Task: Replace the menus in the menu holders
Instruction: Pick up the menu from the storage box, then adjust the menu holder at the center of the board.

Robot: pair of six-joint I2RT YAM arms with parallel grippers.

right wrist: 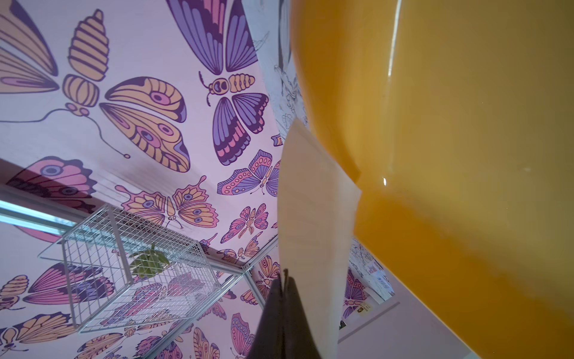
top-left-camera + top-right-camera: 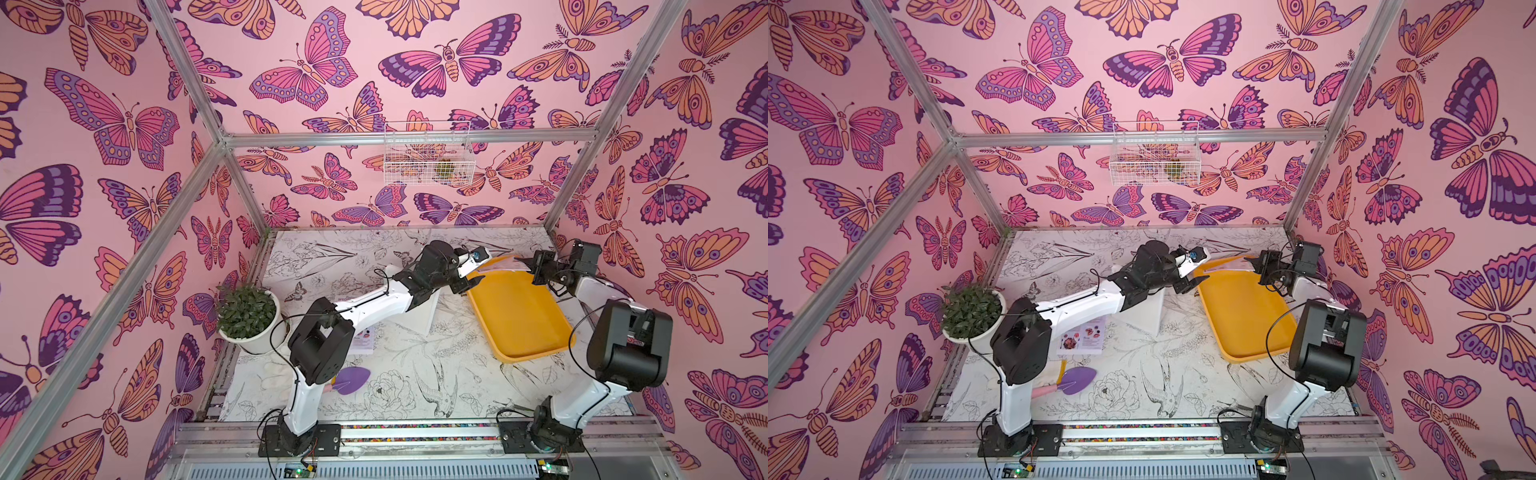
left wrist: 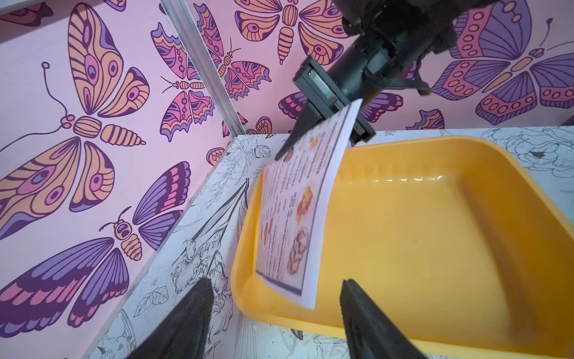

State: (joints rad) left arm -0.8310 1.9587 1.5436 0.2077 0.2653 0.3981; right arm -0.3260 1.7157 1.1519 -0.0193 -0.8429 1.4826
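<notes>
A printed menu [image 3: 298,214] with food photos hangs by its top edge over the far end of the yellow tray [image 3: 435,233]. My right gripper [image 1: 285,275] is shut on that edge, and the sheet's blank back [image 1: 313,217] shows in the right wrist view. In both top views the sheet [image 2: 503,262] sits between the two grippers. My left gripper [image 3: 276,323] is open just short of the sheet's lower corner, touching nothing. A second menu [image 2: 1081,338] lies flat under the left arm. The white menu holder [image 2: 430,316] stands behind that arm, partly hidden.
A potted plant [image 2: 247,316] stands at the table's left edge. A purple trowel [image 2: 351,380] lies near the left arm's base. A wire basket [image 2: 428,153] hangs on the back wall. The tray [image 2: 519,320] fills the right middle of the table.
</notes>
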